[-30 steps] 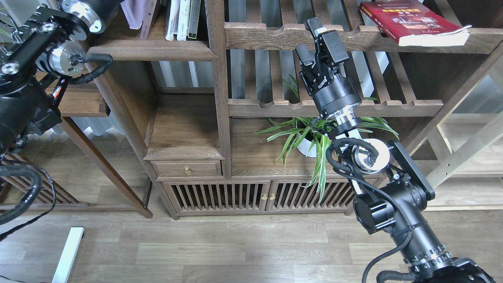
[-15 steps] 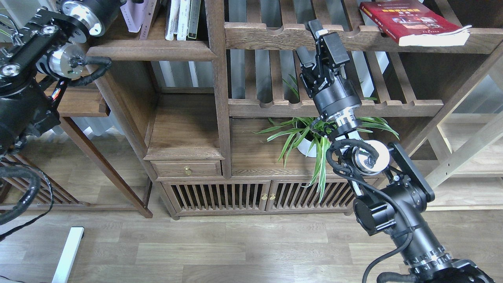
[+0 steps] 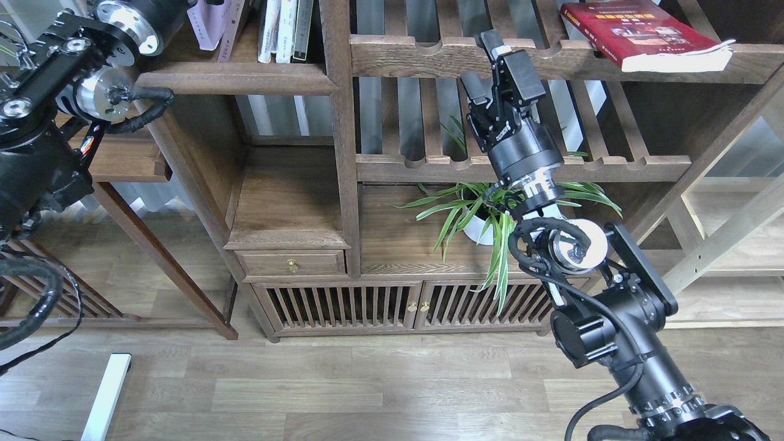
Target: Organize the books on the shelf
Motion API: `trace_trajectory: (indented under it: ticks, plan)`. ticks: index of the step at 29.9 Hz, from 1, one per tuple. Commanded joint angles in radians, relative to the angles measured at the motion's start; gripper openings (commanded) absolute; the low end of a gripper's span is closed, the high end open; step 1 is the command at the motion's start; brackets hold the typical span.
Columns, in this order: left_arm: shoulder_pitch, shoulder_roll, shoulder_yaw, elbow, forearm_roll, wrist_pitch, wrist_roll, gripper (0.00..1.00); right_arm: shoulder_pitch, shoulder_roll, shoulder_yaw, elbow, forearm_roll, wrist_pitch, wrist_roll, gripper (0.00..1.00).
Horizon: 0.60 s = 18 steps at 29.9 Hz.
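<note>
A red book point(image 3: 643, 32) with a photo cover lies flat at the top right, on a slatted shelf with a scalloped rail point(image 3: 551, 58). The solid dark walnut shelf point(image 3: 236, 78) with a rounded front edge is at the upper left. My right gripper point(image 3: 481, 61) stands open and empty in front of the scalloped rail, well left of the red book and right of the walnut shelf. My left arm point(image 3: 73, 67) rises past the top left edge, so its gripper is out of view.
Thin white and dark-spined books point(image 3: 285, 30) and a lilac booklet point(image 3: 208, 21) stand on the walnut shelf. A potted spider plant point(image 3: 484, 214) sits below my right wrist. A vertical post point(image 3: 340, 122) divides the two shelf bays. Below are a drawer point(image 3: 293, 263) and slatted cabinet doors point(image 3: 398, 303).
My right gripper has not moved. My left arm has shifted a little downward. The red book has not moved.
</note>
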Motion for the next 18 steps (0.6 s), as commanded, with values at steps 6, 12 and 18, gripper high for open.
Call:
trace_trajectory:
  ticks: [6,12,18]
  plan:
    - [0.000,0.002,0.001,-0.005,-0.009,-0.003,-0.010,0.03,0.000,0.000,0.000,0.000,0.001,0.000,0.000,0.88]
    - [0.000,0.001,0.002,-0.002,-0.009,-0.003,-0.009,0.08,0.000,0.000,0.000,0.002,0.000,0.000,0.000,0.88]
    - [0.002,-0.001,0.002,-0.001,-0.009,0.007,-0.010,0.18,-0.002,0.000,0.000,0.002,0.000,-0.001,0.000,0.88]
